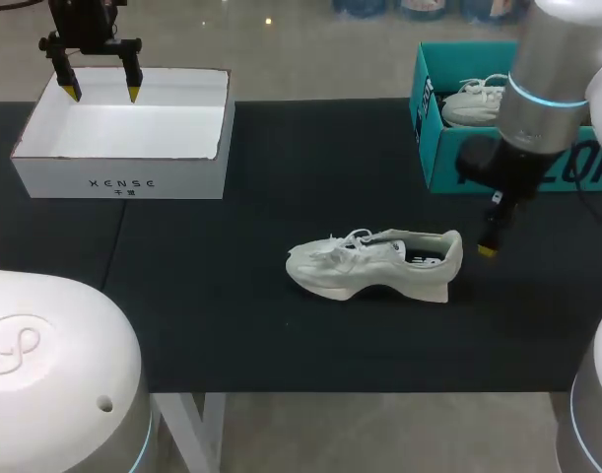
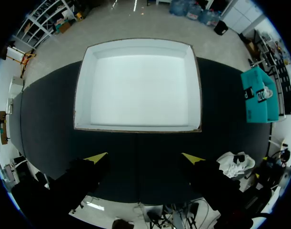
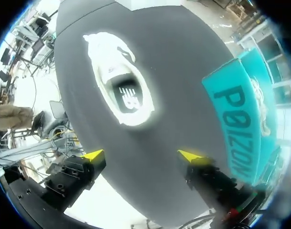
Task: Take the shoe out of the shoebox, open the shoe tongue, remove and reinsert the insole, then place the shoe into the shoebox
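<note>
The white low-top sneaker sits upright on its sole in the middle of the black table, toe toward my left and heel toward my right, outside both boxes. The right gripper hangs just beside the heel, not touching it. The head view catches only one of its yellow tips. The right wrist view shows both, spread wide with nothing between them, and looks straight down into the shoe's opening, where the dark insole with white print lies inside.

Over at the far left, the left gripper hovers above the near edge of the white open-topped cardboard shoebox, fingers wide apart and holding nothing. The left wrist view takes in that box's whole bare white floor, and catches the sneaker off beyond one finger.

At the far right stands a teal cardboard shoebox. From the head view a second white shoe shows inside it.
</note>
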### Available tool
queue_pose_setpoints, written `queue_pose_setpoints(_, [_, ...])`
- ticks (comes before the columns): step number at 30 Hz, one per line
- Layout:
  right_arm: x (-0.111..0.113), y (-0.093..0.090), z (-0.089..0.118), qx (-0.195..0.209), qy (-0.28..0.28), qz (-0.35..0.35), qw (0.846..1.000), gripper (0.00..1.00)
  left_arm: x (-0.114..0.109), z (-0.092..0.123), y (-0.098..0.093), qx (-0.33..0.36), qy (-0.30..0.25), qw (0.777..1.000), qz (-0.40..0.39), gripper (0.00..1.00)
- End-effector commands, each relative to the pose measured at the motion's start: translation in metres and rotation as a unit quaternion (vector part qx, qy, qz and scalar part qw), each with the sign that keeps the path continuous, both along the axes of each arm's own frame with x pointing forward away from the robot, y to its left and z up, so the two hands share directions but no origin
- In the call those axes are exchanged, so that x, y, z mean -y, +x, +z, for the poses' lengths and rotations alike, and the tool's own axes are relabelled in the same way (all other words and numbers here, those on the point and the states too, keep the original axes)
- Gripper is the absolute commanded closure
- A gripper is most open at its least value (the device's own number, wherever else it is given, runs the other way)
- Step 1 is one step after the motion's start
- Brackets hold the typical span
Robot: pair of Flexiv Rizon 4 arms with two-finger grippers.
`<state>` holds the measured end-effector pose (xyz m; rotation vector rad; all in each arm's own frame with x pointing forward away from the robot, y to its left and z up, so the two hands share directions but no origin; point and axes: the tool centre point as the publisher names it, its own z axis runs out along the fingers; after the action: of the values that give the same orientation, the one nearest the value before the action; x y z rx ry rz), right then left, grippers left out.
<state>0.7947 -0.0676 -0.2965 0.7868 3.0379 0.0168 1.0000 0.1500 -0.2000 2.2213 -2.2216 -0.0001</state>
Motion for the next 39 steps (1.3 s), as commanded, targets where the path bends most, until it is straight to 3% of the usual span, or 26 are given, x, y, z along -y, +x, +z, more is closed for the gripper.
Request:
queue_pose_setpoints(1, [0.02,-0.01,0.002,0.02,0.051,0.151,0.987,0.0,0.0,0.0,0.0,0.0,0.0,1.0,0.0,0.0])
queue_pose_setpoints(4, [0.024,-0.013,0.005,0.032,0.082,0.222,0.971,0.0,0.0,0.0,0.0,0.0,0.0,1.0,0.0,0.0])
queue_pose_setpoints(9, [0.029,-0.017,0.014,0.045,0.155,0.343,0.926,0.0,0.0,0.0,0.0,0.0,0.0,1.0,0.0,0.0])
queue_pose_setpoints(11, [0.028,-0.016,0.015,0.02,0.139,0.33,0.934,0.0,0.0,0.0,0.0,0.0,0.0,1.0,0.0,0.0])
queue_pose_setpoints(39, [0.028,-0.016,0.015,0.02,0.139,0.33,0.934,0.0,0.0,0.0,0.0,0.0,0.0,1.0,0.0,0.0])
